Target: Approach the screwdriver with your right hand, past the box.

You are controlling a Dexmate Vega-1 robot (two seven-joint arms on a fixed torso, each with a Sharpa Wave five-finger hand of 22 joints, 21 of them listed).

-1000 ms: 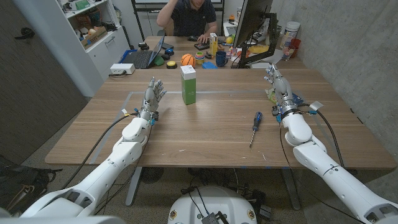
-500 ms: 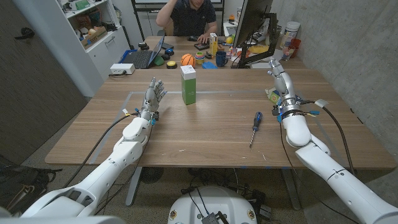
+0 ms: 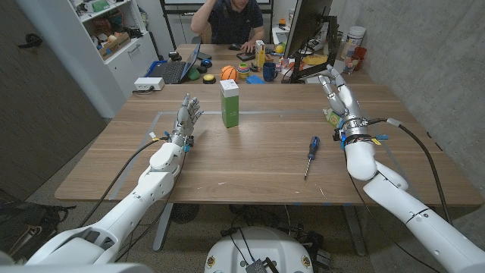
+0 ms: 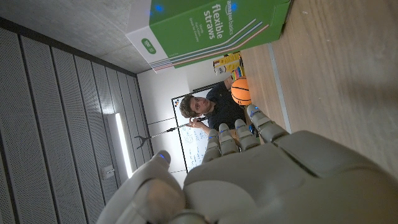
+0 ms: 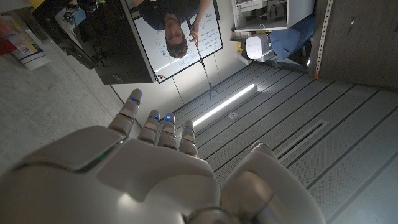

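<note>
The right hand (image 3: 339, 89) stands in the right part of the head view, raised above the table with its fingers (image 3: 330, 78) pointing up and loosely spread, holding nothing. In the right wrist view the palm of that hand (image 5: 124, 177) takes up the lower part of the picture, the fingers (image 5: 159, 127) reaching side by side toward a dark ceiling with a strip light. Just beside the hand's wrist in the head view a small green and yellow packet (image 3: 332, 116) lies on the table.

The screwdriver (image 3: 311, 154) lies flat on the wooden table (image 3: 250, 163), lower and to the left of the right hand in the head view and apart from it (blue and black handle toward the far side, shaft pointing toward the near edge). The box (image 3: 229, 102), green with a white top, stands upright in the upper middle of the frame, well to the left of the screwdriver.

The left hand (image 3: 186, 116) stands above the table left of the box, near it, fingers up and apart, empty. In the left wrist view its palm (image 4: 261, 180) fills the lower part and the box (image 4: 211, 28) reads "flexible straws."

Behind the table a person (image 3: 227, 19) sits at a cluttered desk with a laptop (image 3: 170, 70) and an orange ball (image 3: 228, 73).
</note>
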